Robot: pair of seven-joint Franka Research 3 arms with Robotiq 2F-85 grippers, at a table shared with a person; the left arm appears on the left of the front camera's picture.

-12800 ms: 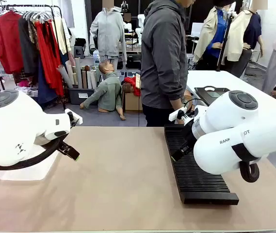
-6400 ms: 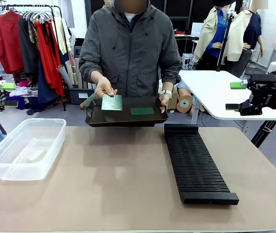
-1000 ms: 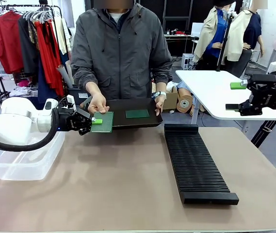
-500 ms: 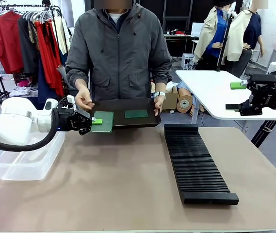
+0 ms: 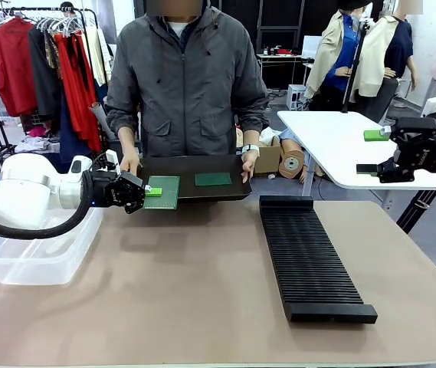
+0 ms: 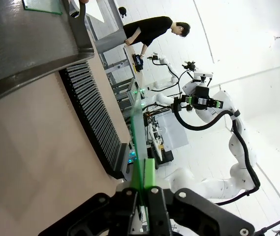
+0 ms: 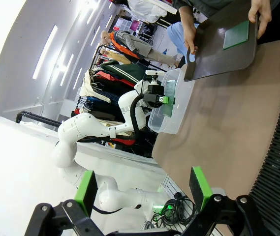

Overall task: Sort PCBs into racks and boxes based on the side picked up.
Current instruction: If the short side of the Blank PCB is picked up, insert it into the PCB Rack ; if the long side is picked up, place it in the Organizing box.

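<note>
The person (image 5: 191, 84) at the far side holds a shallow black tray (image 5: 202, 194) above the table edge, with one hand (image 5: 248, 162) on its right short side and the other hand (image 5: 129, 162) on its left short side. One dark green PCB (image 5: 213, 179) lies flat in the tray, nearer to its right half.

A clear plastic tub (image 5: 45, 264) stands at the left end of the table (image 5: 187, 291). The left arm (image 5: 30, 195) covers its back edge, but the inside in view looks empty. A black slotted rack (image 5: 309, 257) lies lengthwise on the right part of the table, and its slots that are in view hold no board.

The left gripper (image 5: 145, 191) is clenched on the left edge of a second PCB (image 5: 164, 192) and holds it about level, just beside the near left corner of the tray. In the left wrist view this board shows edge-on as a thin green line between the closed green pads. From the right wrist view it is clear of the tray and near the tub.

The right gripper (image 7: 143, 189) is released, its pads wide apart, and nothing is between them.
</note>
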